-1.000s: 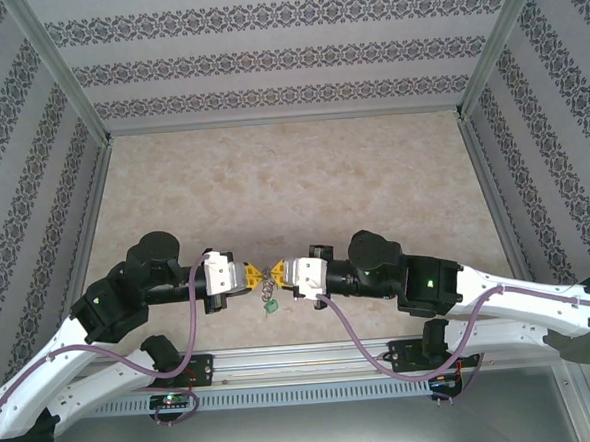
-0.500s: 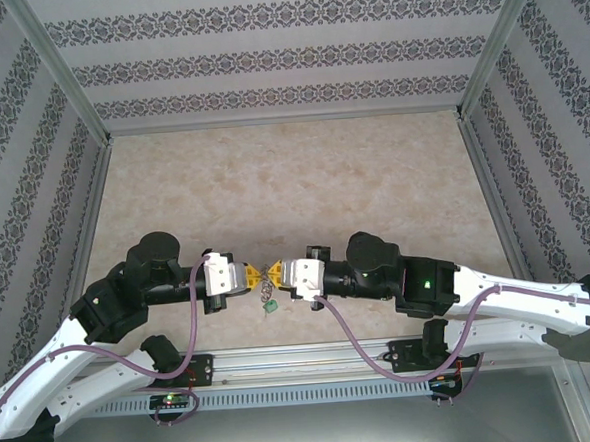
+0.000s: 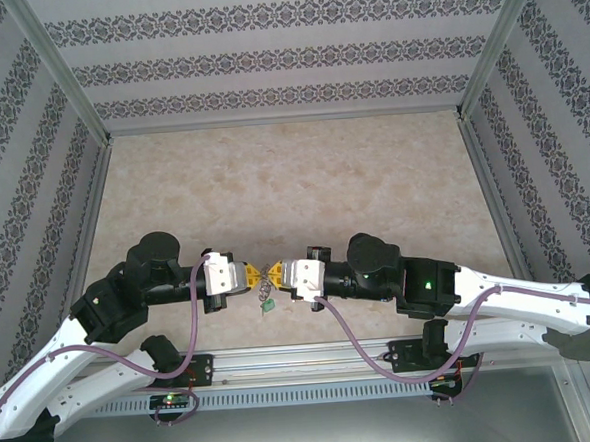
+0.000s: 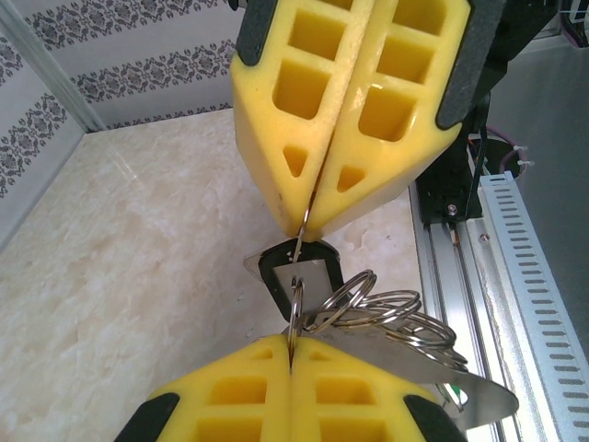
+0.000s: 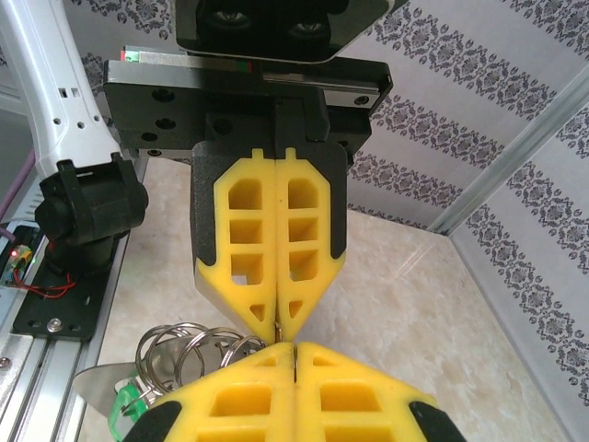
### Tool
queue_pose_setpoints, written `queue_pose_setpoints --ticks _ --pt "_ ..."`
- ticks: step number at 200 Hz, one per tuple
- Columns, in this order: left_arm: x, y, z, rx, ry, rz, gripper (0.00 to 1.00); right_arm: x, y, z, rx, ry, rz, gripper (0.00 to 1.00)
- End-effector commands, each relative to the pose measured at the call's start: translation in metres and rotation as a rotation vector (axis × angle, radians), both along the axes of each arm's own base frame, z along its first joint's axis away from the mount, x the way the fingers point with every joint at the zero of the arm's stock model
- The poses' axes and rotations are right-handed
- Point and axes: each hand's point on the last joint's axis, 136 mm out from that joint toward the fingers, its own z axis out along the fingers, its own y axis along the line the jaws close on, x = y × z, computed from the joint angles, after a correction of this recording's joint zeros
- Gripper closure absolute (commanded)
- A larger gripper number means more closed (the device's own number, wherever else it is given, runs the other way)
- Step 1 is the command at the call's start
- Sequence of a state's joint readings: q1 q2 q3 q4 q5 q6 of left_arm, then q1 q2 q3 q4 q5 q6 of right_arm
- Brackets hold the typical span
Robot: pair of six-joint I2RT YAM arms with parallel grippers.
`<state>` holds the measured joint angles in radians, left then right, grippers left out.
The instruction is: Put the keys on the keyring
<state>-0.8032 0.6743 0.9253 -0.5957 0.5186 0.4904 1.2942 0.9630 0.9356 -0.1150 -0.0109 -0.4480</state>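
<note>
My left gripper and right gripper meet tip to tip above the near table, both shut. The keyring hangs between them with its green tag dangling. In the left wrist view my left gripper pinches one small metal ring of the keyring, whose grey plate runs off to the right. That ring passes through the key, which has a black head. My right gripper clamps a thin metal edge just above the key. The right wrist view has the right gripper against the left gripper.
A metal rail with cables runs along the near edge, right below the grippers. Patterned walls close in the back and both sides. The marble tabletop stretches away behind the grippers.
The right arm has edged slightly to the left, and the green tag has swung a little left with it. Both grippers have stayed shut.
</note>
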Motion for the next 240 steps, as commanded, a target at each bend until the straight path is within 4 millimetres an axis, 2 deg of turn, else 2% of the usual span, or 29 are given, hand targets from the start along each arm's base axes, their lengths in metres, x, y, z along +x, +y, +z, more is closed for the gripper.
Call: queue_pose_setpoints --ticks 1,148,240 --pt "0.0002 0.0025 0.0131 -0.023 -0.037 0.003 1.00 0.0009 -0.0006 0.0010 0.015 0.008 -0.022 1.00" --pt "0.0001 0.0031 0.0127 -0.023 -0.045 0.003 1.00 0.0002 0.0020 -0.0083 -0.024 0.021 -0.013 1.00" --pt "0.0001 0.0023 0.0121 -0.021 -0.049 -0.004 1.00 0.0006 0.0019 -0.0068 -0.026 0.022 -0.011 1.00"
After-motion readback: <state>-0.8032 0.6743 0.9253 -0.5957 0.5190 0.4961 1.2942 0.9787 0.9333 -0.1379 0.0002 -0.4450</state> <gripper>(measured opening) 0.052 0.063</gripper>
